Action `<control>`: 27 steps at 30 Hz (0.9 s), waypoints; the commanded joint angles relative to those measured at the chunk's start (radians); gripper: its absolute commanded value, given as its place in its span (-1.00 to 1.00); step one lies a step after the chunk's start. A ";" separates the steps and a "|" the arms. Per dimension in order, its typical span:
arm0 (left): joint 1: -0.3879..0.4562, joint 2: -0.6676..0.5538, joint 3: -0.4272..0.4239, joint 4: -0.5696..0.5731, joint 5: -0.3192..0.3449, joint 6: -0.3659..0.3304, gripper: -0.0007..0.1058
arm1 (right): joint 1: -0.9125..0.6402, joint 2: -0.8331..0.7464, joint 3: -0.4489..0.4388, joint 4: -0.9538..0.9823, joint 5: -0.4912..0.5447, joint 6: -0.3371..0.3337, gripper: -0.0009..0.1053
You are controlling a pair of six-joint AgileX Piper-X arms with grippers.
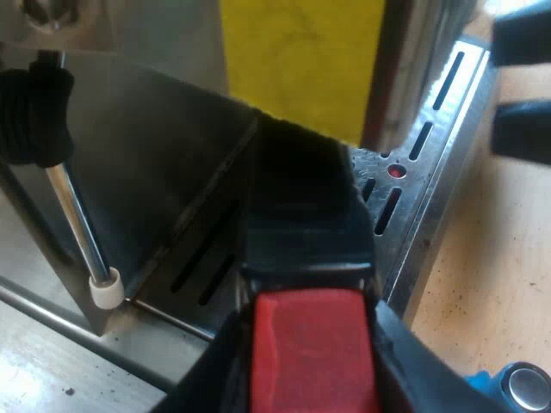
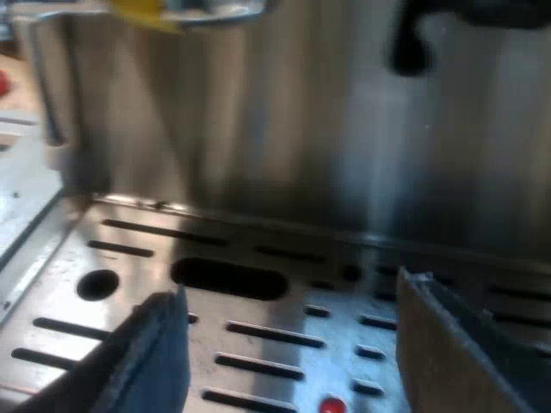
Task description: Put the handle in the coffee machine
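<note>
Here, handle (image 1: 303, 215) clamped inside left pincer (image 1: 310, 357).

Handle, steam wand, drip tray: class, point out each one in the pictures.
handle (image 1: 312, 348): left wrist view, on its red end.
steam wand (image 1: 78, 224): left wrist view, on the metal tube.
drip tray (image 2: 211, 314): right wrist view, on bare metal between slots.

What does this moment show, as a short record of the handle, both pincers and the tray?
handle: held, pointing at the machine above the tray; far end hidden, so lock-in cannot be told
left pincer: shut on the handle at its red end
right pincer: open, empty, low over the tray
wand: beside the tray, untouched
</note>
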State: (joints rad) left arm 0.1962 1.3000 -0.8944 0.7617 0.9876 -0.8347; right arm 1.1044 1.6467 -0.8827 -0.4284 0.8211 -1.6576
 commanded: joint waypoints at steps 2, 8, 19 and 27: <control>0.013 -0.040 -0.036 -0.045 0.386 0.007 -0.98 | -0.020 0.067 0.001 -0.178 -0.005 -0.033 0.05; 0.013 -0.040 -0.036 0.041 0.370 0.125 -0.98 | -0.042 0.148 0.001 -0.316 -0.003 -0.033 0.05; 0.013 -0.040 -0.034 0.174 0.363 0.207 -0.98 | -0.042 0.155 0.001 -0.346 -0.014 -0.033 0.05; 0.013 -0.040 -0.034 0.261 0.358 0.345 -0.98 | -0.042 0.155 0.001 -0.346 -0.014 -0.033 0.05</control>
State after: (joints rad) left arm 0.2018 1.3000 -0.9242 0.9223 0.9847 -0.5927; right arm 1.0659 1.8031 -0.8801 -0.7610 0.8037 -1.6828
